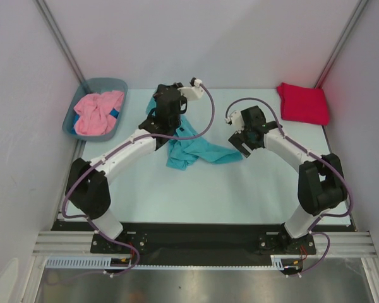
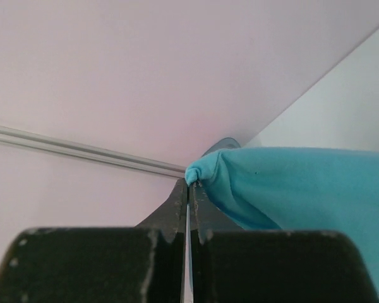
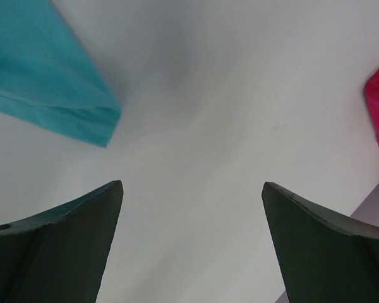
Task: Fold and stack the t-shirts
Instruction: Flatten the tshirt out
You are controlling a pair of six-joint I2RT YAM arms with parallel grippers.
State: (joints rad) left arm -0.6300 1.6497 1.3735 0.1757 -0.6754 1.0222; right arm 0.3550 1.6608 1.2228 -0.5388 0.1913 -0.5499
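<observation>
The left gripper [image 2: 189,184] is clamped tight on a bunched fold of the turquoise shirt [image 1: 192,150], its two dark fingers [image 2: 175,211] pressed together with only a sliver of a gap. From the left wrist view the pinched cloth peaks just at the fingertips and hangs away to the right. In the overhead view the left arm reaches across to the middle of the table [image 1: 177,202], and the rest of the turquoise shirt trails down from under the gripper and lies crumpled on the surface, spreading toward the right arm.

The right gripper [image 3: 192,189] stands wide open and holds nothing. It hangs over bare table, near the right-hand end of the turquoise shirt but apart from it.

The red shirt [image 1: 303,103] lies folded flat in the far right corner of the table. The pink shirt [image 1: 96,113] sits crumpled inside the grey-blue tub [image 1: 105,81] at the far left corner.
</observation>
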